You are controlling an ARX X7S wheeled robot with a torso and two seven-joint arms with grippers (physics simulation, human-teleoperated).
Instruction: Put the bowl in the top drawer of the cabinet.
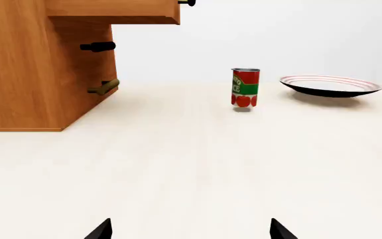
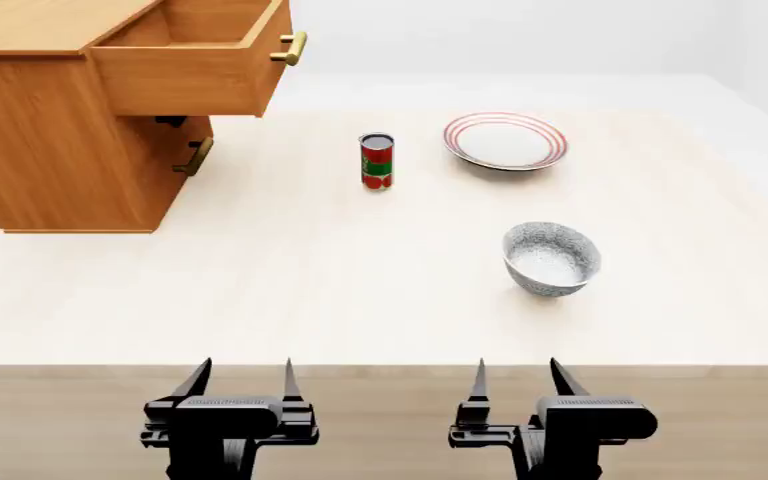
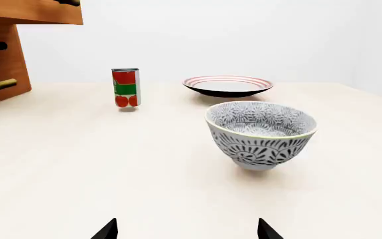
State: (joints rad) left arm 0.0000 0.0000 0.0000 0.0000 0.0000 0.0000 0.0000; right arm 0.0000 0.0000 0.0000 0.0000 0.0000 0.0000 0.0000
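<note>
The speckled bowl stands upright on the table, right of centre, a little ahead of my right gripper, which is open and empty near the front edge. The wooden cabinet stands at the far left. Its top drawer is pulled out and open, showing a bare inside. The lower drawer is shut. My left gripper is open and empty at the front left, facing the cabinet's corner.
A red and green tomato can stands upright mid-table. A flat red-ringed plate lies behind the bowl. The table's front edge runs just ahead of both grippers.
</note>
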